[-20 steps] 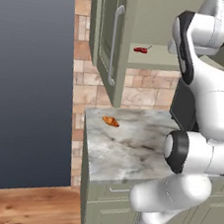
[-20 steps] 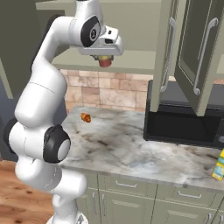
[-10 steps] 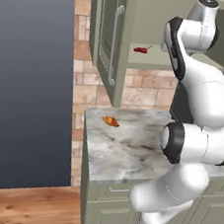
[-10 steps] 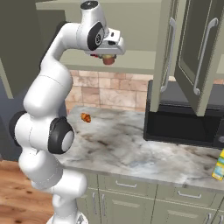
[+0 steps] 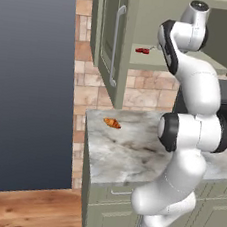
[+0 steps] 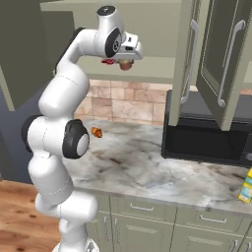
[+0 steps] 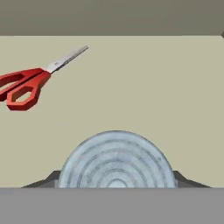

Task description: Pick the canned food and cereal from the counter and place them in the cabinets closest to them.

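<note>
A: Where is the small short can with the red-orange label and ribbed pale grey-blue top (image 7: 116,161)?

B: Up at the open sage-green wall cupboard (image 6: 162,69). The two-finger gripper (image 6: 127,62) on the white arm is clamped on it. In the hand view the ribbed lid sits low in the middle with a dark fingertip (image 7: 183,180) pressed against each side.

A: Is it resting on the shelf?

B: Hard to say. In the right base view the can hangs under the hand at the height of the pale green shelf (image 7: 144,87), but I cannot tell whether its bottom touches the board.

A: What else is on that shelf?

B: A pair of scissors with red handles and silver blades (image 7: 33,80), lying flat, well apart from the can. In the left base view they show as a small red thing on the shelf edge beside the arm.

A: And the tall slim yellow box with coloured print (image 6: 246,185)?

B: On the grey-white marbled stone counter (image 6: 147,170), at the far right edge of the right base view, just in front of the black microwave (image 6: 206,138). It is cut off by the frame, so I only see part of it.

A: Anything else on the counter?

B: An orange-brown croissant (image 5: 112,123) near the back left corner, close to the brick-patterned wall. The cupboard doors with long silver bar handles (image 6: 188,59) stand open above the microwave.
</note>
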Tool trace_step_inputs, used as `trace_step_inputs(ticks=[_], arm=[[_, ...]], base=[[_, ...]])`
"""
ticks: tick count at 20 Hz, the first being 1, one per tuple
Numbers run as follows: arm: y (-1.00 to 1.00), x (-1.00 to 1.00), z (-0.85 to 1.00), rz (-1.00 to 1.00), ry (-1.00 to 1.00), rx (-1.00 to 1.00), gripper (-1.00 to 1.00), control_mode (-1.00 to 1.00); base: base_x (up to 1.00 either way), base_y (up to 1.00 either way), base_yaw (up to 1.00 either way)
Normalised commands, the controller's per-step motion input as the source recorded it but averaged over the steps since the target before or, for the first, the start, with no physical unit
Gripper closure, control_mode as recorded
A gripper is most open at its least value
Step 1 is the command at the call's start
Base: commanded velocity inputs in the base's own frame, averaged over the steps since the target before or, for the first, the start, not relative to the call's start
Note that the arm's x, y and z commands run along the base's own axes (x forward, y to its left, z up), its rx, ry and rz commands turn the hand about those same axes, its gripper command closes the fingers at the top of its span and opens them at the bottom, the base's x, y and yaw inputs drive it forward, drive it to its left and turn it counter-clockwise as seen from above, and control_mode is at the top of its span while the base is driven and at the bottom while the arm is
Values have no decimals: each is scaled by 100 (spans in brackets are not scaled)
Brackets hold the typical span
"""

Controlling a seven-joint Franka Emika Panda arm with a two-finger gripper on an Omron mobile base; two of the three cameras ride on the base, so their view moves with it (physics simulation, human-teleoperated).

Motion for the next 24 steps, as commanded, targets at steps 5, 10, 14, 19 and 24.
trace_step_inputs(ticks=[5, 10, 14, 19, 24], arm=[[0, 63, -4, 0, 0, 1, -100, -100], [0, 50, -1, -1, 0, 1, -100, -100], [-2, 15, 6, -1, 1, 2, -100, -100], [-3, -31, 21, 0, 0, 2, -100, -100], [0, -90, 9, 1, -7, 0, -100, -100]], base=[[0, 0, 0], [0, 0, 0], [0, 0, 0], [0, 0, 0], [0, 0, 0]])
